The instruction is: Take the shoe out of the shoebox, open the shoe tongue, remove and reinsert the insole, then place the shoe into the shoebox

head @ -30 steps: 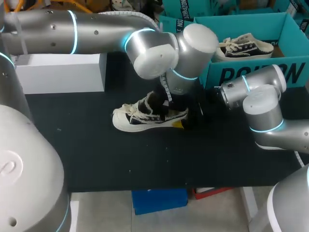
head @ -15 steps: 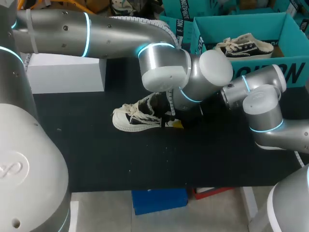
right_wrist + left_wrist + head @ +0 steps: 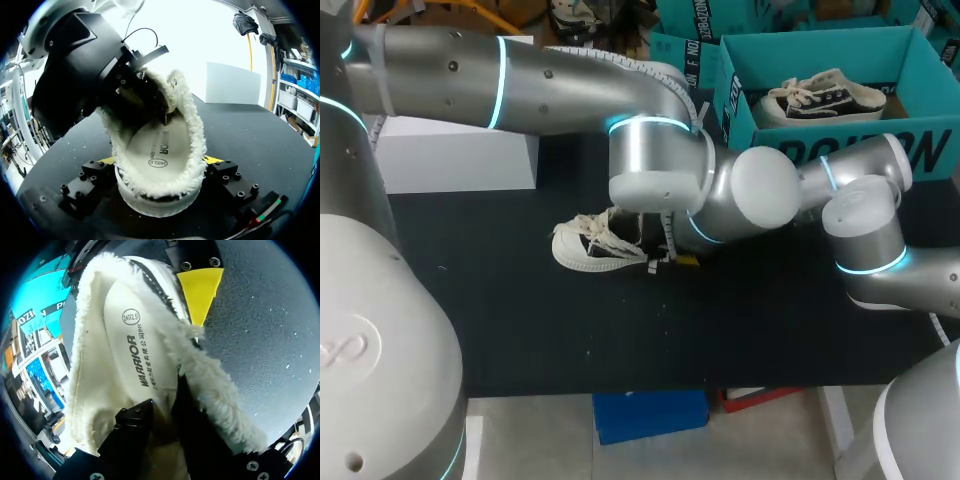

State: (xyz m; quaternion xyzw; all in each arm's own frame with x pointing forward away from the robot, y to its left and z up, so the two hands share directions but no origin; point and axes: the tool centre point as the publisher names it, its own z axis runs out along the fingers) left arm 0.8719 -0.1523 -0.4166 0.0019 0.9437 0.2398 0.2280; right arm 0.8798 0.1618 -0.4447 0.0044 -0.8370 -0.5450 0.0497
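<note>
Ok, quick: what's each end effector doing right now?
Left end effector: down in the shoe, over the insole; grip cannot be told.
Right end effector: closed on the shoe's heel.

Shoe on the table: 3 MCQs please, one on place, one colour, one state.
1. Where is the second shoe? A in the teal shoebox B on the floor C in a gripper
2. Fleece lining of the shoe on the table is: A red B cream C blue
3. The insole is: A inside the shoe B flat on the table C in the shoebox
A: head view shows it in the box. B: both wrist views show cream fleece. A: it lies in the shoe's bed.
</note>
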